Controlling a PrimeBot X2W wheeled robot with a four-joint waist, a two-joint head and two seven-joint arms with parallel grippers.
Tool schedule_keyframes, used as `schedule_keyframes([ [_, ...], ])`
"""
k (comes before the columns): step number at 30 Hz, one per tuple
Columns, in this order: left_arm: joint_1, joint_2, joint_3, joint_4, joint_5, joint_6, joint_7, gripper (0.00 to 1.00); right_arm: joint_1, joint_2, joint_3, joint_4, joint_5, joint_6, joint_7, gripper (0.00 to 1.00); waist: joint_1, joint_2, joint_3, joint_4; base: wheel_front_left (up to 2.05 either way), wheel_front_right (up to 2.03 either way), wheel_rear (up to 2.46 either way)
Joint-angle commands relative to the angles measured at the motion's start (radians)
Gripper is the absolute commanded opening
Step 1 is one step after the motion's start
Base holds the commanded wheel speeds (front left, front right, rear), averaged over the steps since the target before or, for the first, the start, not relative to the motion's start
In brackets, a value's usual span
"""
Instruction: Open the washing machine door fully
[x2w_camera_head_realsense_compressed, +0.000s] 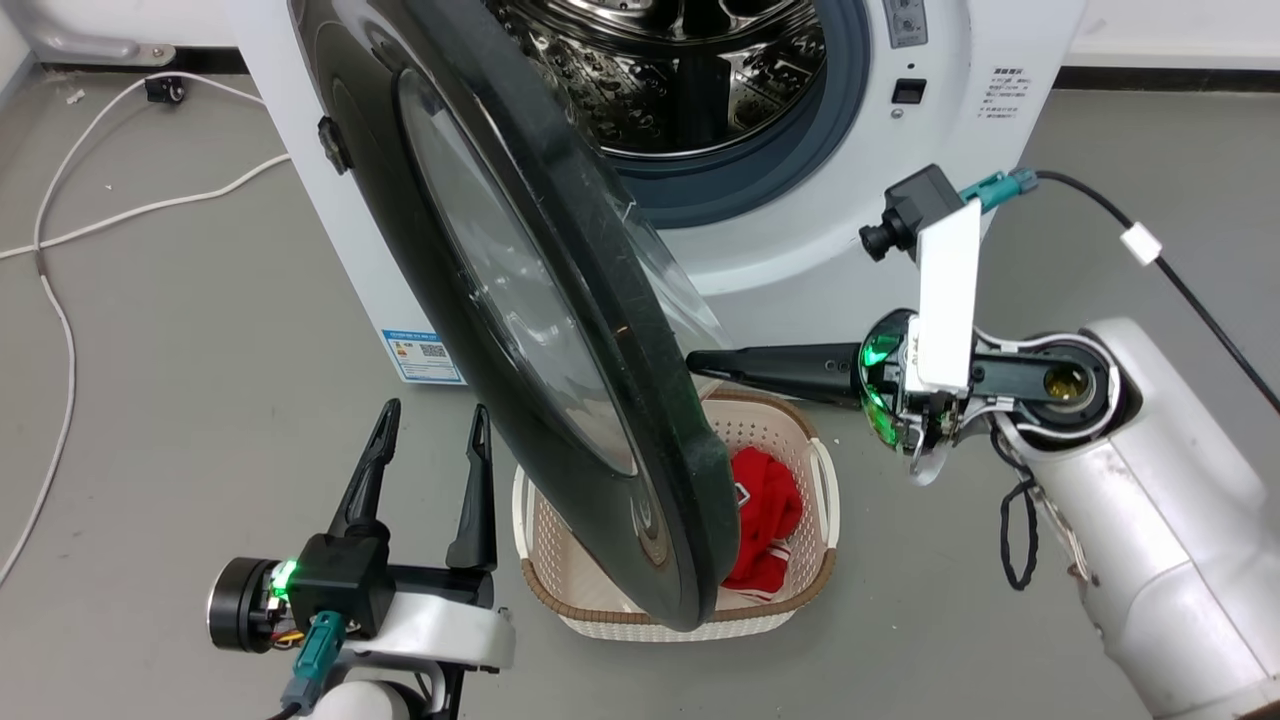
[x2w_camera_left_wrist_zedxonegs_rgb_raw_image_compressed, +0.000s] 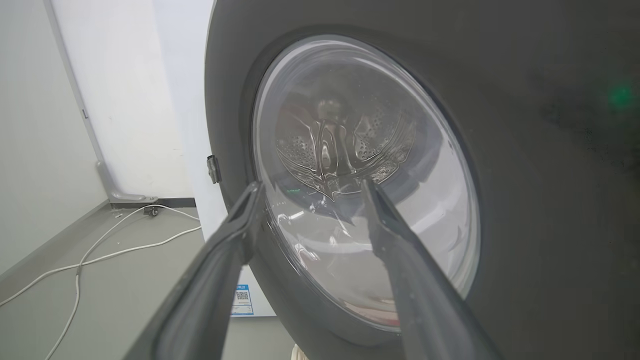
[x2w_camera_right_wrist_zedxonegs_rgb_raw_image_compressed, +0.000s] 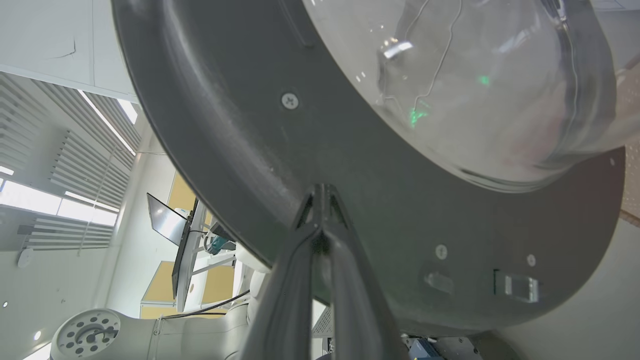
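Nearest, my left gripper (x2w_camera_head_realsense_compressed: 435, 410) is empty, fingers wide, near the outer face of the door (x2w_camera_head_realsense_compressed: 620, 330). Right gripper (x2w_camera_head_realsense_compressed: 695, 362), fingers together, rests against its inner rim. Door stands open before the washing machine (x2w_camera_head_realsense_compressed: 800, 250). Judgement: swing nearly done; next, draw the right gripper back and open it.

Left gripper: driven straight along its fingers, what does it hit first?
Probably the washing machine door: the left gripper, open, aims at its clear centre from the outer side. How far off is unclear.
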Motion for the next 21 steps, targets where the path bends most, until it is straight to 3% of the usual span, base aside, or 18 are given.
schedule_keyframes([
  [1,0.012,0.000,0.002,-0.001,-0.002,0.006,-0.003,1.00,0.023,0.008,0.002,-0.014,0.005,0.002,-0.010,0.00,0.0001,0.0000,-0.002,-0.002,0.00,0.00,0.00],
  [5,0.015,0.000,0.002,-0.001,-0.005,0.008,-0.003,1.00,0.064,0.011,-0.034,-0.057,-0.021,0.002,-0.119,0.00,0.0001,0.0000,-0.006,-0.008,0.00,0.00,0.00],
  [13,0.026,0.000,0.016,0.004,-0.011,0.017,-0.003,1.00,0.195,0.006,-0.182,-0.093,-0.116,0.002,-0.503,0.00,0.0001,0.0000,-0.016,-0.033,0.00,0.00,0.00],
  [21,0.047,0.000,0.041,0.012,-0.002,0.008,-0.003,1.00,0.402,-0.027,-0.267,-0.150,-0.208,0.002,-0.757,0.00,0.0001,0.0000,-0.035,-0.068,0.00,0.00,0.00],
])
